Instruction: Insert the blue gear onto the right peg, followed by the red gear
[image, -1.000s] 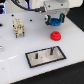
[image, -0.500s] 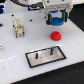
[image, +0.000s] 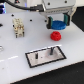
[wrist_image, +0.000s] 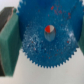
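One blue gear (image: 59, 23) between closed jaws.

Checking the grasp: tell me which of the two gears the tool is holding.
The blue gear, the larger one, sits between the fingers of the tool, off the table. The smaller red gear lies free on the table below it.

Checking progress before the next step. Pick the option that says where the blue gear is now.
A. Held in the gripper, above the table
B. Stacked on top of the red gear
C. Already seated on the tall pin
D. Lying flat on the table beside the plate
A: the blue gear sits between the gripper fingers off the table, with the red gear on the table below it and the tall pin bare.
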